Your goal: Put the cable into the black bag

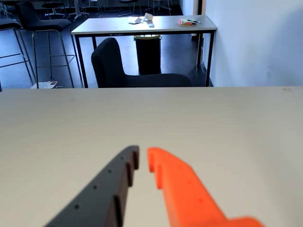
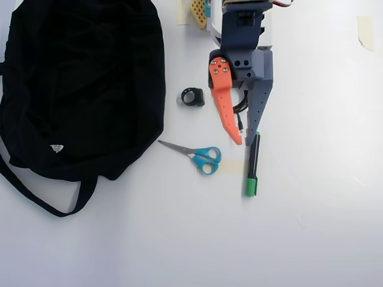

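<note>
The black bag (image 2: 84, 89) lies flat at the left of the white table in the overhead view, its strap trailing toward the front left. My gripper (image 2: 245, 142) has an orange finger (image 2: 224, 107) and a dark grey finger (image 2: 257, 107). It hangs over the table right of the bag. A short piece of thin black cable (image 2: 240, 122) shows under the gripper between the fingers; the rest is hidden. In the wrist view the gripper (image 1: 143, 158) has its jaws a narrow gap apart with nothing between them, and neither cable nor bag shows.
Blue-handled scissors (image 2: 200, 156) lie between bag and gripper. A black pen with a green cap (image 2: 252, 170) lies just past the fingertips. A small black ring (image 2: 192, 97) sits left of the orange finger. The wrist view shows the bare tabletop (image 1: 213, 123), with chairs and another table beyond.
</note>
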Controlling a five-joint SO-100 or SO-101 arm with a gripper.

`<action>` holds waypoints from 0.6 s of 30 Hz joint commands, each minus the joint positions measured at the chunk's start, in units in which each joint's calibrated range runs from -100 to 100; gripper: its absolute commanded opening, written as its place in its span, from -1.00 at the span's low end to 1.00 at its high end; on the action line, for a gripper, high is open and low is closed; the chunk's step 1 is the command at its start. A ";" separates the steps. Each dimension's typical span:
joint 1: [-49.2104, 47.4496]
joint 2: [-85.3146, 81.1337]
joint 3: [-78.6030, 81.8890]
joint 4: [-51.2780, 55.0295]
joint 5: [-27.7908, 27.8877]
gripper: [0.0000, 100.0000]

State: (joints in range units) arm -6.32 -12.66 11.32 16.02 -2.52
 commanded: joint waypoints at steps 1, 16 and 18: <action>-0.04 -0.45 -1.89 0.18 0.21 -0.95; -0.64 -1.03 -0.09 0.87 0.21 -0.95; -0.64 -1.20 0.27 0.87 0.16 -0.95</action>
State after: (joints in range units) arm -6.69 -12.66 11.95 16.70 -2.52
